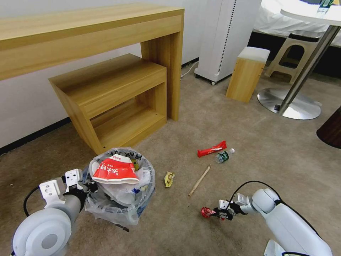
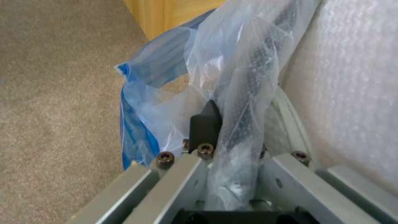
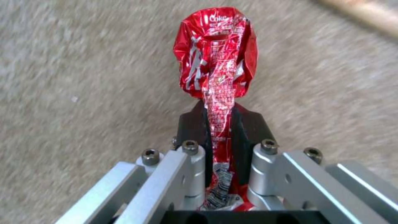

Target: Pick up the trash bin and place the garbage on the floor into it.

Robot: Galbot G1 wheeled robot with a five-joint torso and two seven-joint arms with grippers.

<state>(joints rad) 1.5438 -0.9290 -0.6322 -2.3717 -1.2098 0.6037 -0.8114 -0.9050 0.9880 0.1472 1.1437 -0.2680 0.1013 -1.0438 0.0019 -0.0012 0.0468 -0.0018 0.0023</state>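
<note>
Carpet floor (image 1: 248,142) | left gripper (image 1: 93,185) seemingly clamps trash bin (image 1: 120,209) | right gripper (image 1: 217,213) pinches red can (image 1: 206,212)

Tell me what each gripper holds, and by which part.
Left gripper: the trash bin, by its bag-lined rim. Right gripper: a crumpled red can, by its narrow squashed middle.

Wooden desk (image 1: 88,32) along the white wall, low wooden shelf unit (image 1: 113,99) tucked under it. White appliance on wheels (image 1: 227,39) right of the desk, cable (image 1: 188,69) running from its base along the wall. Small wooden stool with white top (image 1: 248,73) beside it. Round table's chrome base (image 1: 289,103) near a beige plastic stool (image 1: 293,57). Dark round object (image 1: 330,131) at right edge.
</note>
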